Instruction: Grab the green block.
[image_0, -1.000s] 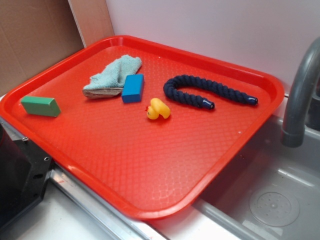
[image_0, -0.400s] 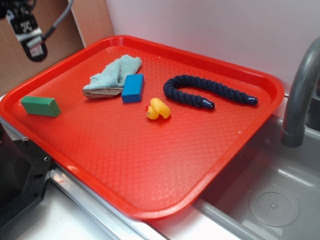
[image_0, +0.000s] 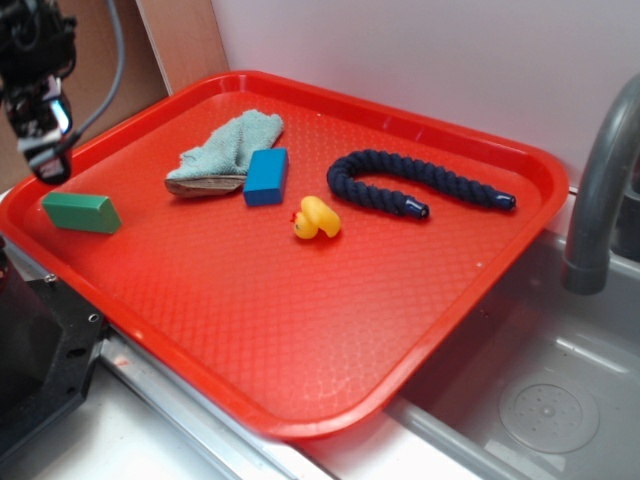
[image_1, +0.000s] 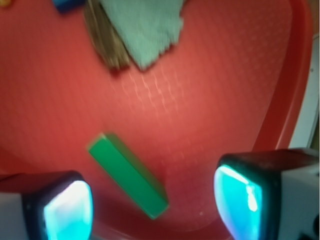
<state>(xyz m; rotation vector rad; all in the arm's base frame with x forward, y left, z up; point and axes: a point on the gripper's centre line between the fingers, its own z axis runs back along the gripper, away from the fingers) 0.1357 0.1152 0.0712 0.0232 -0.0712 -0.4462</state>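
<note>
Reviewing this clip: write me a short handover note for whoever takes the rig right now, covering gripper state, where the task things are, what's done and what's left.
Gripper: open, empty, hanging above the left end of the red tray.
Green block: lying flat near the tray's left edge, untouched; in the wrist view it sits diagonally between the two fingers, so the wrist probably needs turning to square up.
Nearby: a blue block and a light blue cloth farther in on the tray, apart from the target.
Done: approach over the block.
Left: align, descend, close on the green block, lift.
</note>
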